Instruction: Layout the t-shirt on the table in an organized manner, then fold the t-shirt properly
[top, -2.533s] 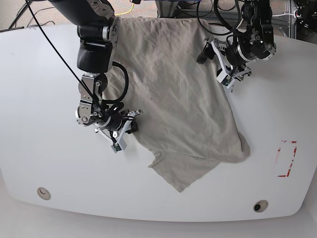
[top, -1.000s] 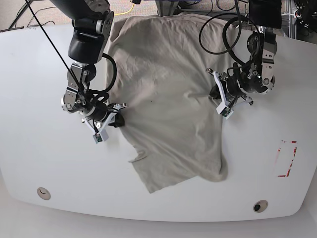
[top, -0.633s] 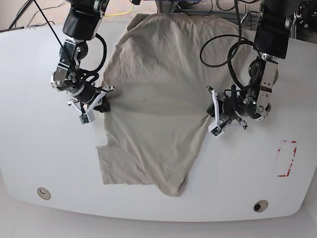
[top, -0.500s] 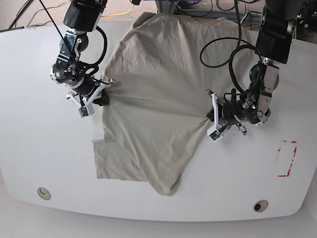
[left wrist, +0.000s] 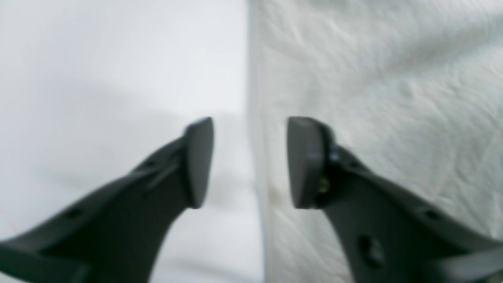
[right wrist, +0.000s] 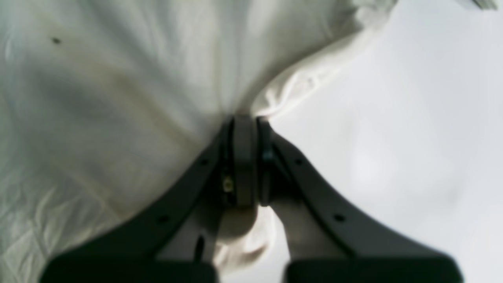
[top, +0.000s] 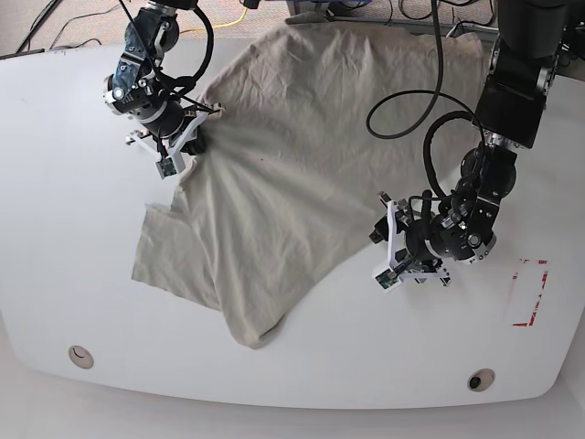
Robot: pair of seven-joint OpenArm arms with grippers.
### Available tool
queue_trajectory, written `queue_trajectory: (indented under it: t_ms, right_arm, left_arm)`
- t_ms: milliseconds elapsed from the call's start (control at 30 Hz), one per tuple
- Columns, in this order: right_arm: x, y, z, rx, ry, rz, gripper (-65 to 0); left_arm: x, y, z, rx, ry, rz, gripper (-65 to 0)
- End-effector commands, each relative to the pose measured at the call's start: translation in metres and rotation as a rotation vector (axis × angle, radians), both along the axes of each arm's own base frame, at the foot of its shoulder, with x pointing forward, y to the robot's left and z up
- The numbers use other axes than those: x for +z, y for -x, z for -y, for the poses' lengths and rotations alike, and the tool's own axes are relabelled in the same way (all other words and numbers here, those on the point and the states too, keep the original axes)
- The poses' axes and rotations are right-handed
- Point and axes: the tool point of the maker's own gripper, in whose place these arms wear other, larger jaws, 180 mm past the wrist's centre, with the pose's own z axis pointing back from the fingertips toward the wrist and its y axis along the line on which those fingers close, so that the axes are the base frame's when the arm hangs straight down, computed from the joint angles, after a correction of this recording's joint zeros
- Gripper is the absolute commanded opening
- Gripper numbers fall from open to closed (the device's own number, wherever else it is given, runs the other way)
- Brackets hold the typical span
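T-shirt [top: 274, 174], light khaki-grey and wrinkled, is lying spread across the middle of the white table [top: 64, 283], running from the far edge down toward the near side. Its far hem is reaching the back rim of the table, and its lowest corner is ending in a rounded fold partway to the near edge. A sleeve is sticking out flat on the base view's left.

On the base view's left, the right gripper [top: 194, 139] is pinching the shirt's side edge, jaws pressed together with cloth bunched between them; the right wrist view shows the fabric gathering into the closed fingertips [right wrist: 244, 157]. On the base view's right, the left gripper [top: 382, 251] is sitting just at the shirt's other side edge. Its jaws are standing apart, holding nothing, and the left wrist view shows the fabric's straight edge lying on the table in the gap between the two fingertips [left wrist: 198, 161].

Bare tabletop is lying open on both sides of the shirt and along the near edge. A red-outlined rectangle mark [top: 528, 293] is sitting well clear toward the base view's right. Two small round holes [top: 80, 356] are lying near the front rim, apart from the cloth. Black cables [top: 430, 137] are looping above the left arm.
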Motion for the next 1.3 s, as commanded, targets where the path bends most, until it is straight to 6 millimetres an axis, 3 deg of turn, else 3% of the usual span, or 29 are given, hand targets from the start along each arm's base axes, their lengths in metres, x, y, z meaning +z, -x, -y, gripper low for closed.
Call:
queue_trajectory:
  t_ms: [0, 133, 300, 400, 600, 800, 1267]
  right_arm:
    - [-0.003, 0.01, 0.014, 0.008, 0.083, -0.063, -60.4]
    - [0.016, 0.0, 0.022, 0.01, 0.126, -0.016, -38.7]
    - [0.04, -0.015, 0.033, 0.022, 0.179, 0.058, -10.5]
    - [0.055, -0.033, 0.038, 0.019, 0.198, 0.105, -0.2]
    - [0.068, -0.064, 0.057, 0.016, 0.236, 0.132, 0.0]
    - [0.075, -0.109, 0.07, 0.001, 0.212, 0.153, 0.0]
    - [0.076, -0.211, 0.088, -0.051, 0.007, 0.177, 0.0]
  left_arm:
    - [0.018, -0.012, -0.003, 0.0, 0.007, 0.052, -26.4]
    - [0.02, -0.014, -0.013, 0.009, -0.013, 0.059, -15.6]
    - [0.022, -0.014, -0.02, -0.001, -0.032, 0.063, -15.1]
    - [0.026, -0.012, -0.025, -0.03, -0.051, 0.072, -15.1]
    - [0.033, -0.009, -0.025, -0.051, -0.058, 0.096, -15.1]
    - [0.031, 0.0, -0.03, -0.042, -0.05, 0.095, -15.1]
    - [0.035, 0.041, -0.036, 0.01, 0.022, 0.128, -15.1]
